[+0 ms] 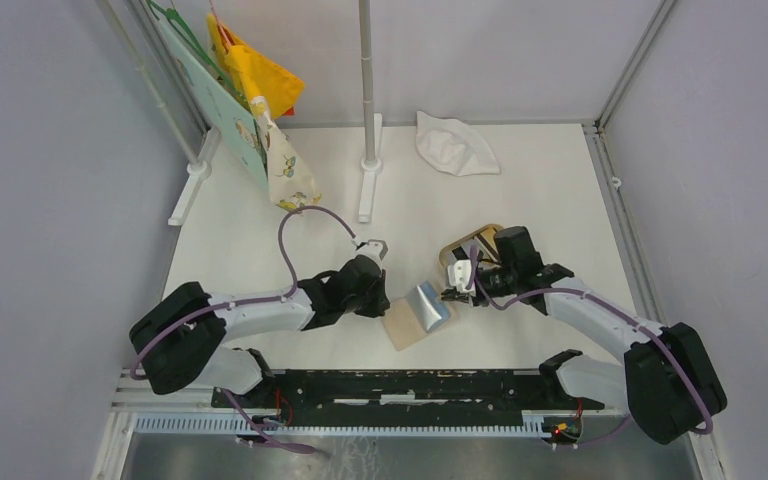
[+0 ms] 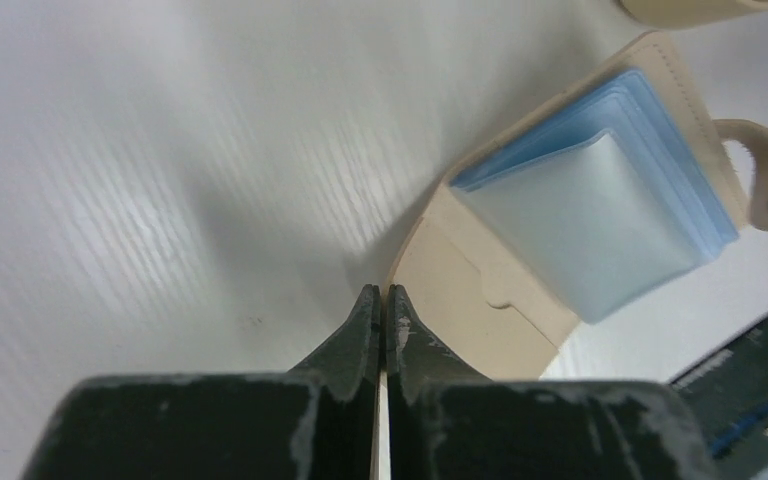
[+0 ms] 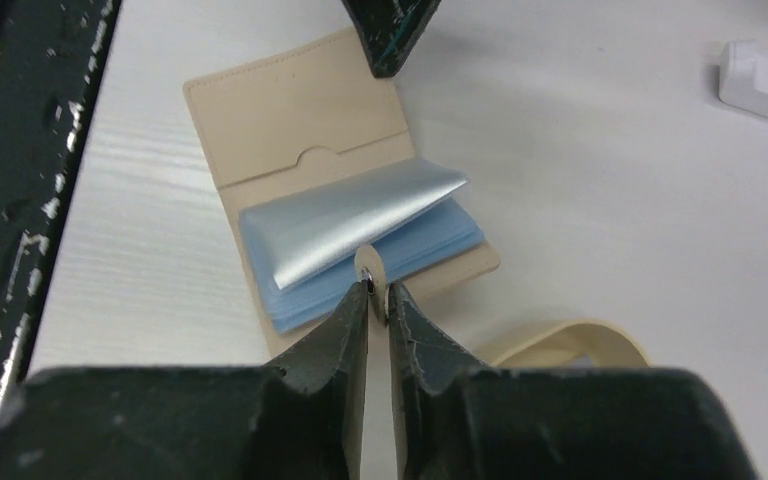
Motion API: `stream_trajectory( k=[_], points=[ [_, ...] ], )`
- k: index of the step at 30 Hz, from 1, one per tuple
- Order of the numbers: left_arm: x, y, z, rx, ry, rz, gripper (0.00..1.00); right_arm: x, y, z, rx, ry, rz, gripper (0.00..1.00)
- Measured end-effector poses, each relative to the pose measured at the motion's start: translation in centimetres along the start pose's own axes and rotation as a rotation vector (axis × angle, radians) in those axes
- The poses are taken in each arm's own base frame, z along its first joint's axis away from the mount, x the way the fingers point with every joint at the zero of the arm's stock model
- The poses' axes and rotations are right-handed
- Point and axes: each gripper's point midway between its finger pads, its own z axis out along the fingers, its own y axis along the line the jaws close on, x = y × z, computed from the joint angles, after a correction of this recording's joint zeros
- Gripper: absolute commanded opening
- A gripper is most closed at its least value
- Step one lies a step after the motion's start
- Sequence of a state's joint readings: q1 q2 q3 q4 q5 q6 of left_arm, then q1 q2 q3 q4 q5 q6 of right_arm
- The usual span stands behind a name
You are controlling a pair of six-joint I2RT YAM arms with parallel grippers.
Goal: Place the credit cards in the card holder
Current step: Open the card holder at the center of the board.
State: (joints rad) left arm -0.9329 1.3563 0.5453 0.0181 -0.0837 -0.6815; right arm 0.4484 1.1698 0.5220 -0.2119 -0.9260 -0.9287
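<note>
While right claw (image 3: 378,290) nips card holder (image 3: 270,110), left claw (image 2: 381,295) pinches its edge.

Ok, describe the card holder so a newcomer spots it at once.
On the white table, look at the near middle, between the left gripper and right gripper. The card holder lies open there: a small beige wallet with light blue pockets, unlike the tan tray farther back.

Left arm (image 1: 260,315) and right arm (image 1: 600,312): white links, bulky black joint housings, purple cables (image 1: 285,240) running alongside. The end effector fingers (image 2: 345,350) are black, scuffed, paint-chipped.
</note>
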Motion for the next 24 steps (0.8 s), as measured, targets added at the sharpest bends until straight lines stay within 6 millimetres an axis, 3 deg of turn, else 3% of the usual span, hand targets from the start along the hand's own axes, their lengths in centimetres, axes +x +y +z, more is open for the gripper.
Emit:
stream_trajectory(
  k=[8, 15, 20, 24],
  points=[
    [-2.1, 2.2, 2.1, -0.183, -0.001, 0.171, 0.02, 3.3, -1.0, -1.6, 0.05, 0.182, -0.076, 0.24],
    [-3.2, 2.7, 3.2, -0.231, 0.001, 0.282, 0.02, 5.4, -1.3, -2.0, 0.06, 0.282, -0.049, 0.39],
    [-3.2, 2.6, 3.3, -0.214, 0.014, 0.338, 0.02, 3.1, -1.3, -1.7, 0.055, 0.176, -0.031, 0.52],
    [-3.1, 2.4, 3.3, -0.187, 0.023, 0.378, 0.02, 0.1, -0.7, -1.1, 0.039, 0.012, -0.034, 0.44]
  ],
)
